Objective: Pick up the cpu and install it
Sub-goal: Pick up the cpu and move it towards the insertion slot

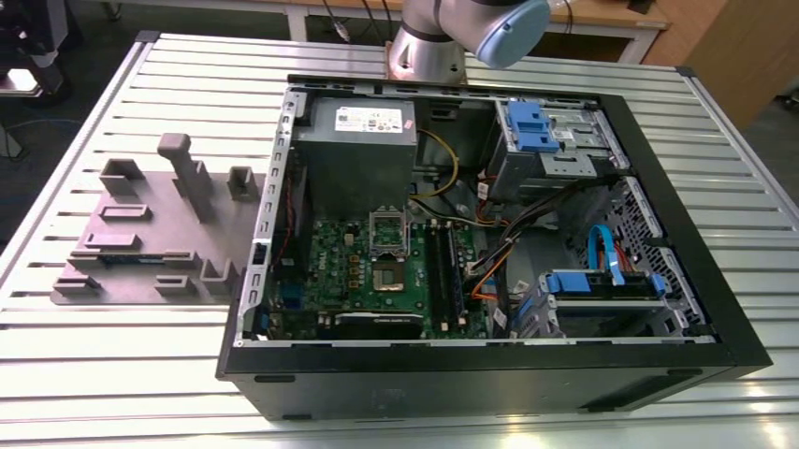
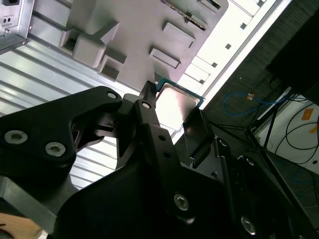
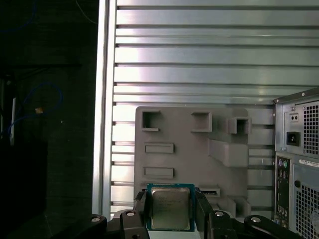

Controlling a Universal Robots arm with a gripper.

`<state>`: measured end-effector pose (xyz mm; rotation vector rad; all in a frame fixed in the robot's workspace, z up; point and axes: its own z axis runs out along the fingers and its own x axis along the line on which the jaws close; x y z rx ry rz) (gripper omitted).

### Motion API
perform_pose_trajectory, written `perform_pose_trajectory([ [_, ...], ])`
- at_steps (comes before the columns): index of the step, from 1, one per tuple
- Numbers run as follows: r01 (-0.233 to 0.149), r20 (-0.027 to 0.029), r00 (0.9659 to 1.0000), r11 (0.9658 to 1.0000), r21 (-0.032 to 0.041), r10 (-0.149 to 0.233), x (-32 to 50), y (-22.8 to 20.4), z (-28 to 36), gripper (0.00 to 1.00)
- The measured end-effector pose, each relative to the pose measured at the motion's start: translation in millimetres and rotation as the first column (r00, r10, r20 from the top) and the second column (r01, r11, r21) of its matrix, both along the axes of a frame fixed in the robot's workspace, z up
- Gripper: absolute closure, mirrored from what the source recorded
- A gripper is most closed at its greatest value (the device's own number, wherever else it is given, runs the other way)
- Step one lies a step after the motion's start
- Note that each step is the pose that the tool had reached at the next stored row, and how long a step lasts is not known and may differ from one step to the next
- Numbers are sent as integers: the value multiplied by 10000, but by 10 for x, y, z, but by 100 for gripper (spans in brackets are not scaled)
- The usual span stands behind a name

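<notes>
— What colour is the cpu (image 3: 170,208)?
— Silver-grey on top, with a teal-green border. The gripper (image 3: 171,211) is black, dotted with silver screws.
— And the tray (image 1: 138,234)?
— Plain matte grey. The table (image 1: 125,374) is silvery, striped with parallel grooves.
— The case (image 1: 500,383)?
— Black outside, grey metal inside. The board (image 1: 343,267) is green. The brackets (image 1: 527,122) and a cable (image 1: 600,245) are bright blue, and one wire (image 1: 443,161) is yellow.
— The arm (image 1: 431,47)?
— Silver, with a pale blue cap (image 1: 512,28).

Dull metal lid on the cpu (image 3: 170,208) — matt grey plastic fixture tray (image 3: 192,159).
</notes>
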<state>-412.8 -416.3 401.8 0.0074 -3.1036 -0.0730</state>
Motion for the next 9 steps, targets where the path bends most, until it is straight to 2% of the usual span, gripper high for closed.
perform_pose_trajectory([
  [9,0,0,10000,10000,0,0,41,0,0,53],
])
